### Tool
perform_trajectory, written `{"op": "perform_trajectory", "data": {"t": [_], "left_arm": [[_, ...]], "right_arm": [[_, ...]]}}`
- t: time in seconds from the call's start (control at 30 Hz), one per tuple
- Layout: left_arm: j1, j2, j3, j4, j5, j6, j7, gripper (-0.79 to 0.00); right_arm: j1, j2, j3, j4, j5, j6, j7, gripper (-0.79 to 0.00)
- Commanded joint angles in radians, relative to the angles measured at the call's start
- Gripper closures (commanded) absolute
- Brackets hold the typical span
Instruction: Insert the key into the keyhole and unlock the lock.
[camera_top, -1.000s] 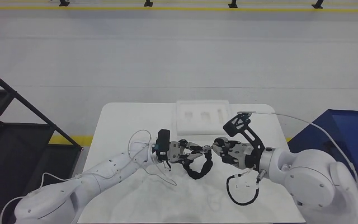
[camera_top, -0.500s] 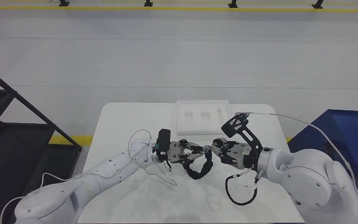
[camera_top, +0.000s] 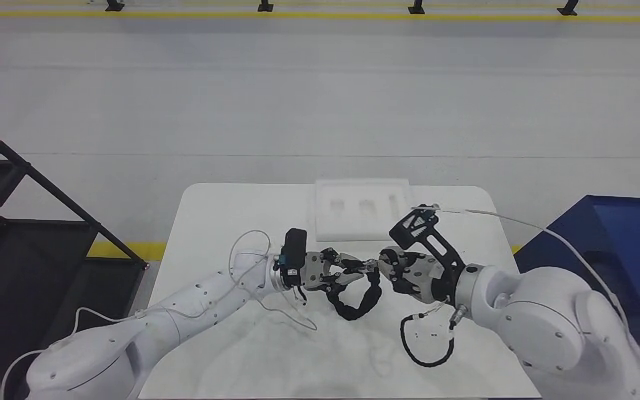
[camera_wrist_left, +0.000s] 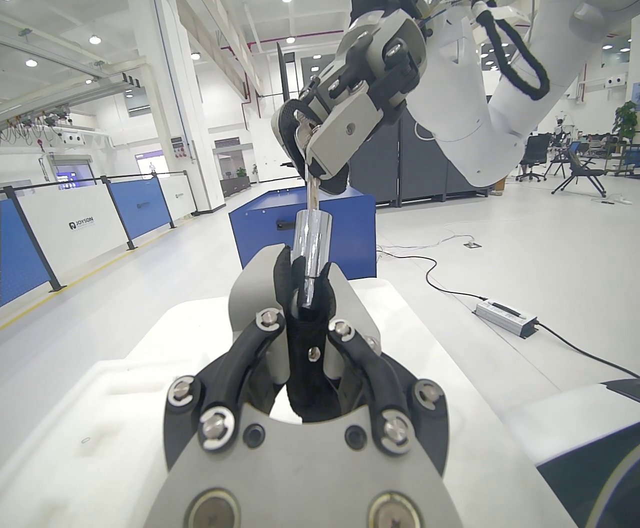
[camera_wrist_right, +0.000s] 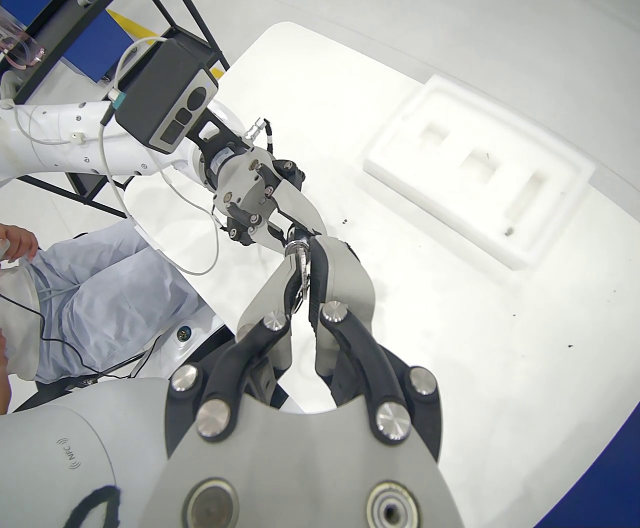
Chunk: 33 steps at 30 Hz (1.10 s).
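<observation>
While both arms meet over the middle of the table (camera_top: 230, 215), at the centre of the top view, the foam tray (camera_top: 363, 232) lies just above them in that frame, by the table's far edge. Tray has three recesses; one holds a tiny dark speck, too small to tell what.

Left gripper (camera_wrist_left: 305, 272) is clamped on the lock (camera_wrist_left: 311, 240), its fingers pinching the chrome cylinder at the end where the black cable joins. The cable loop hangs just below the grippers in the top view.

Right gripper (camera_wrist_right: 300, 250) is clamped on the key (camera_wrist_left: 313, 192) by its head, blade pointing at the left gripper. Key and cylinder are in line, blade tip at the cylinder's end face. How far in, cannot tell.
</observation>
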Motion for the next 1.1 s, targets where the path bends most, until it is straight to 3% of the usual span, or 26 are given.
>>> {"op": "perform_trajectory", "data": {"t": [0.0, 0.53, 0.57, 0.63, 0.87, 1.07], "left_arm": [[-0.001, 0.0, 0.0, -0.001, -0.001, 0.0, 0.0, 0.0], [-0.002, 0.002, 0.0, -0.009, -0.01, 0.002, 0.002, 0.0], [-0.002, 0.002, 0.0, -0.009, -0.012, 0.001, 0.001, 0.0], [0.0, 0.003, 0.0, -0.007, -0.019, -0.001, -0.001, 0.0], [-0.004, 0.011, 0.0, -0.017, -0.071, -0.046, -0.046, 0.0], [-0.016, 0.046, -0.026, -0.038, -0.164, -0.152, -0.152, 0.0]], "right_arm": [[0.003, 0.0, -0.004, 0.003, 0.0, 0.002, 0.0, 0.0], [0.017, -0.004, -0.028, 0.03, 0.025, 0.006, -0.004, 0.0], [0.018, -0.005, -0.029, 0.032, 0.029, 0.006, -0.003, -0.055], [0.021, -0.005, -0.029, 0.036, 0.035, 0.005, -0.002, -0.785], [0.032, -0.003, -0.013, 0.04, 0.058, -0.045, -0.005, -0.785], [0.037, 0.004, 0.014, 0.039, 0.035, -0.172, -0.022, -0.785]]}}
